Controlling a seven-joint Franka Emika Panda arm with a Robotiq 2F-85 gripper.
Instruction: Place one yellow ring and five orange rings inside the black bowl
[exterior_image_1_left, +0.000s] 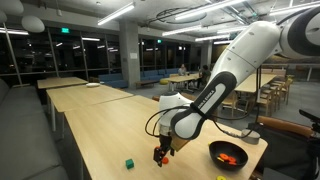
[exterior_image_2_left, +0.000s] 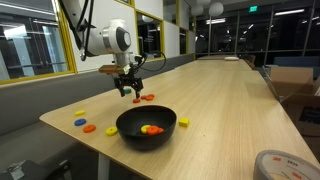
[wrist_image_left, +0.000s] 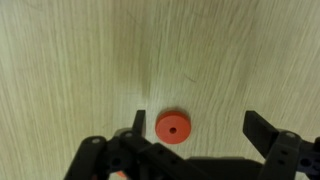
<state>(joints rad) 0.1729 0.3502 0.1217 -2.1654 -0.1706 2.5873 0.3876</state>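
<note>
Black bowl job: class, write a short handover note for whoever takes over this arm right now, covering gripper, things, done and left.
Gripper: open, empty, low over the table, jaws either side of an orange ring lying flat.
Black bowl: near the table's edge, holding yellow and orange pieces; count too small to tell.
Done: some pieces are in the bowl.
Left: probably close on this ring, carry it to the bowl, then check the count.

Office common area: long wooden tables (exterior_image_1_left: 95, 125), glass walls (exterior_image_2_left: 35, 40) (ceiling strip lights (exterior_image_1_left: 113, 12)).
</note>
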